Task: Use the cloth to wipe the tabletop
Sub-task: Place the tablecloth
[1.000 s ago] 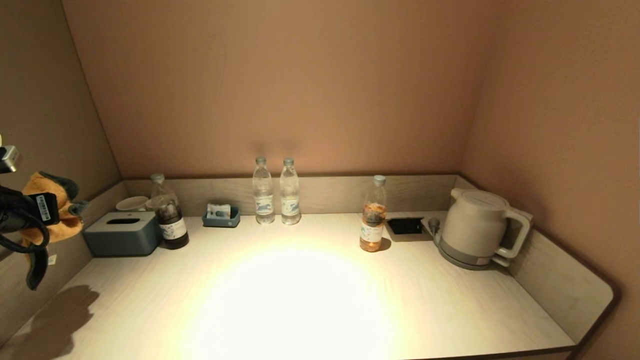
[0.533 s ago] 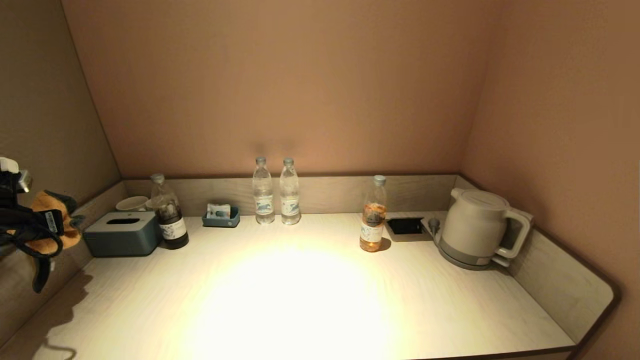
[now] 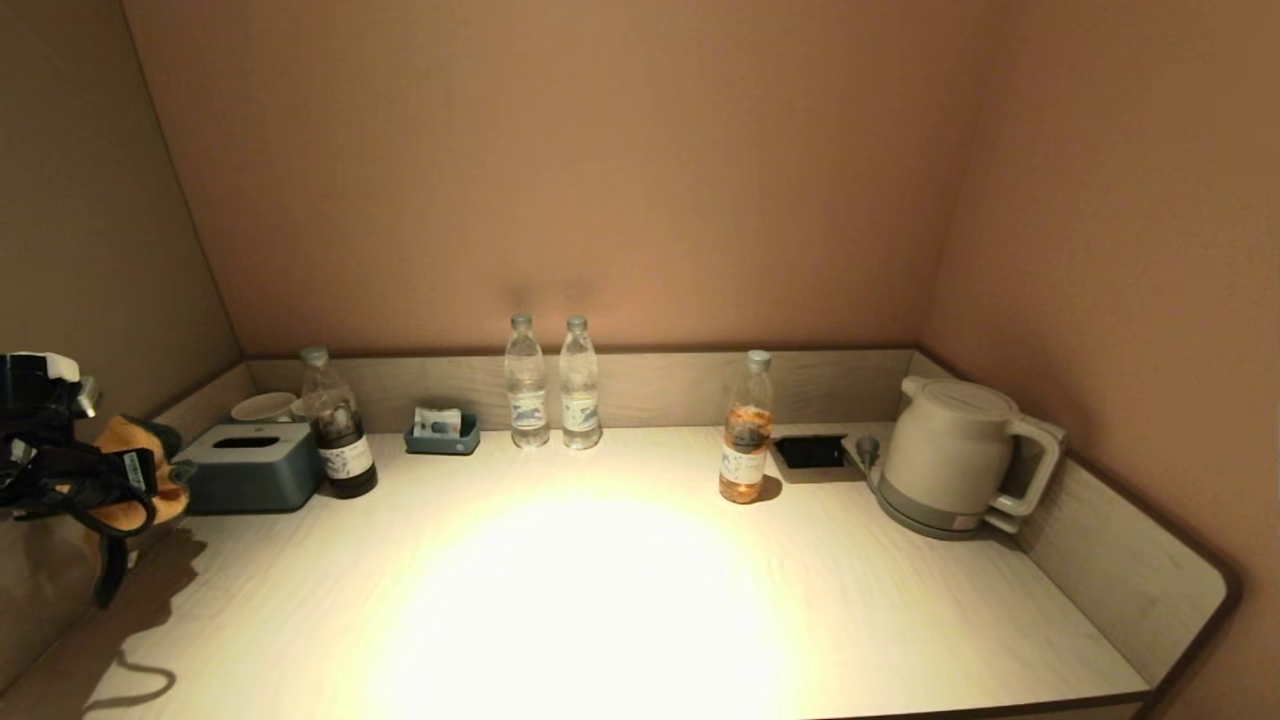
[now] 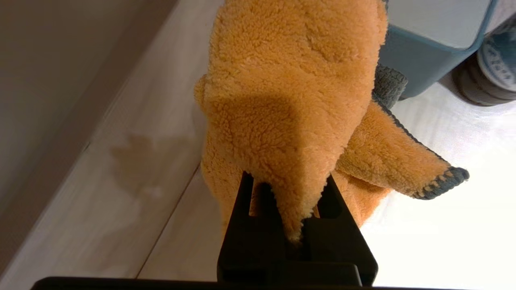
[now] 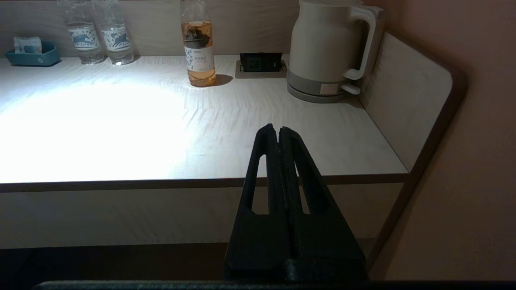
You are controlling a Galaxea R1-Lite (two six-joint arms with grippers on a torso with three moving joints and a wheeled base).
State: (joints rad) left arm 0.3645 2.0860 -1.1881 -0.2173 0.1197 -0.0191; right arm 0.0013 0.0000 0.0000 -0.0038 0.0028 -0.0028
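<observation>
Tabletop [image 3: 600, 600]: pale wood, brightly lit in the middle, walled on three sides.
Left gripper [image 4: 288, 189]: clamped on the orange cloth [image 4: 290, 92], above the tabletop, tissue box [image 4: 427, 44] just beyond.
Right gripper [image 5: 278, 133]: fingers together, before the tabletop's front edge; only its wrist view shows it.

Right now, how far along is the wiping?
Done: the left gripper is shut on the cloth. In hand: the cloth hangs above the tabletop at its left edge, beside the tissue box. Left: all the wiping. The right gripper is parked, shut, before the table's front edge.
</observation>
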